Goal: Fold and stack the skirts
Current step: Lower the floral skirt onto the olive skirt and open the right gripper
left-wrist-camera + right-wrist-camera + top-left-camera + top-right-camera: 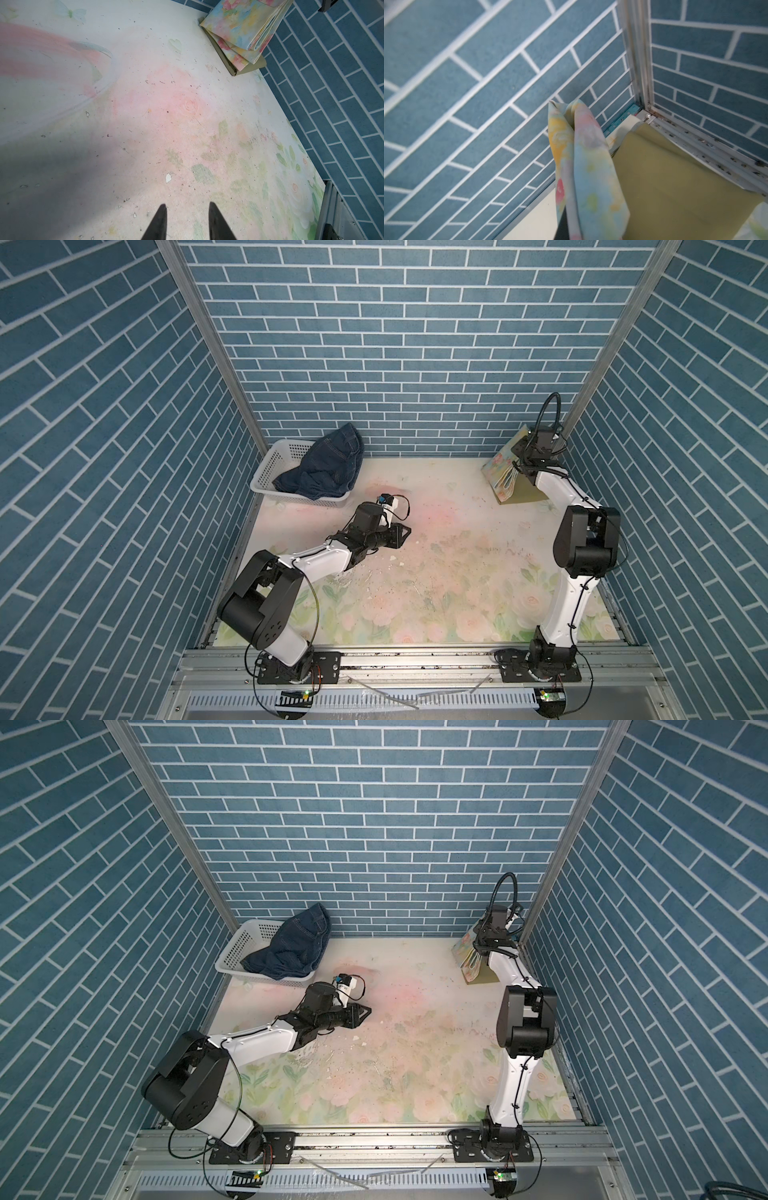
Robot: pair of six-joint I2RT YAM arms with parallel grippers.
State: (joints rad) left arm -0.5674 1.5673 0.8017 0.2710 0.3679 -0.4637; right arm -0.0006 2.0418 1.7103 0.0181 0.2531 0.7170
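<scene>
- Floral skirt: folded, at the tabletop's far right corner, lying on the olive skirt; its right end is raised and clenched in my right pincer.
- Long axis: left to right, alongside the back wall; layered fold edges show at the near side.
- Olive skirt: flat underneath, its margins showing.
- Denim skirt: unfolded, heaped over the white basket at far left.
- Left pincer: released, empty, above bare tabletop.
- Progress, as I judge it: two stacked, pending release; denim remains.
</scene>
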